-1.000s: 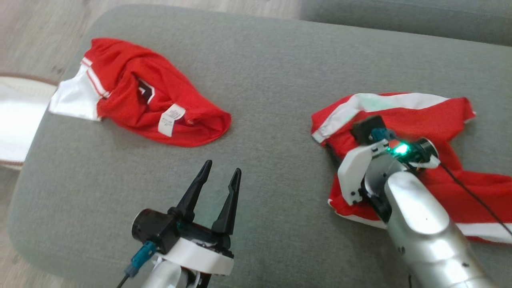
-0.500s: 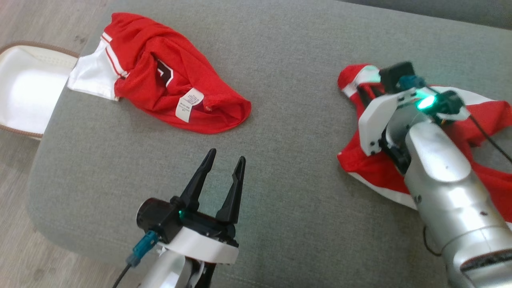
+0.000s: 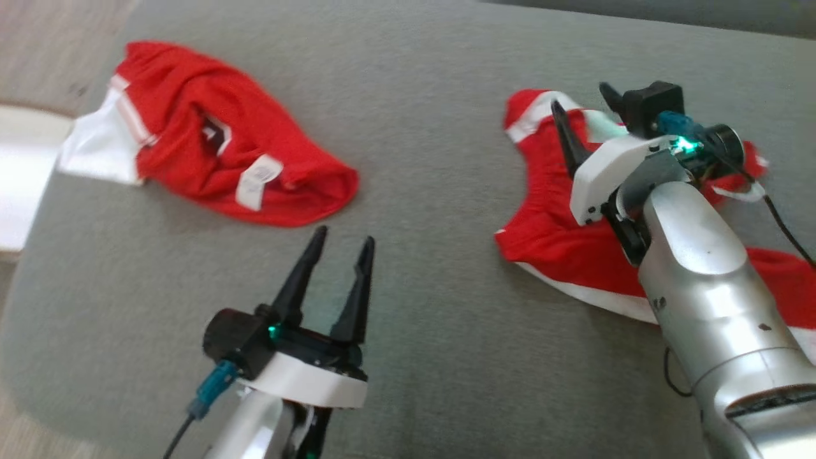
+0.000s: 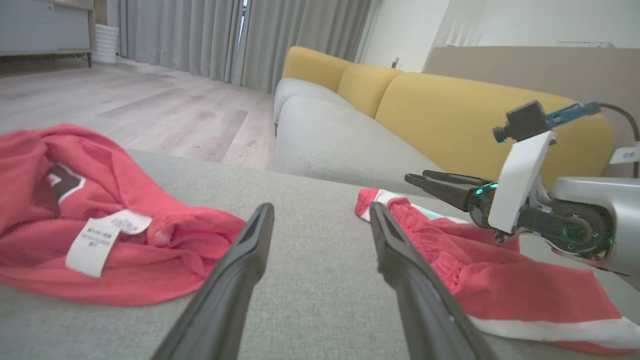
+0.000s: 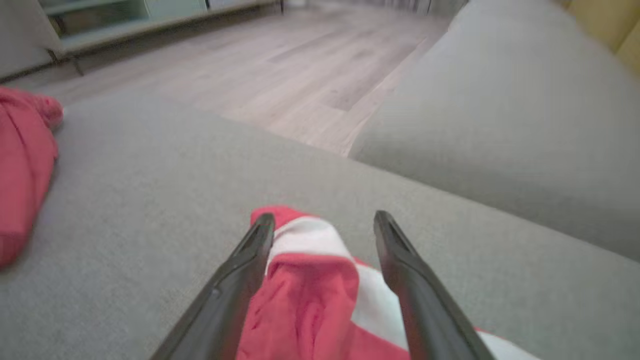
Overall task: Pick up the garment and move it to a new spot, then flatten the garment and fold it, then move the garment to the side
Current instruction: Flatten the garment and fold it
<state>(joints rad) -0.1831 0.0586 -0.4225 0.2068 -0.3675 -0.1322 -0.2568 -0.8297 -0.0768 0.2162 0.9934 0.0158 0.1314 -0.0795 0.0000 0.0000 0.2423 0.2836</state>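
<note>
A red garment with white stripes (image 3: 554, 236) lies rumpled on the right of the grey cushion (image 3: 421, 127). It also shows in the left wrist view (image 4: 500, 280) and the right wrist view (image 5: 305, 300). My right gripper (image 3: 583, 111) hovers open over the garment's far end, where a white-striped fold sits below the gap between its fingers (image 5: 324, 220). The left wrist view shows that gripper (image 4: 425, 180) just above the cloth, holding nothing. My left gripper (image 3: 344, 237) stands open and empty over bare cushion near the front, between the two garments (image 4: 321, 207).
A second red garment with a white label (image 3: 191, 146) lies bunched at the cushion's far left, near its rounded edge. A white object (image 3: 19, 172) sits on the wooden floor beyond that edge. Past the cushion stands a grey and yellow sofa (image 4: 450, 115).
The head camera has shifted. My right gripper has moved from the garment's middle to its far end, and the cloth there is bunched differently. The left gripper has kept still.
</note>
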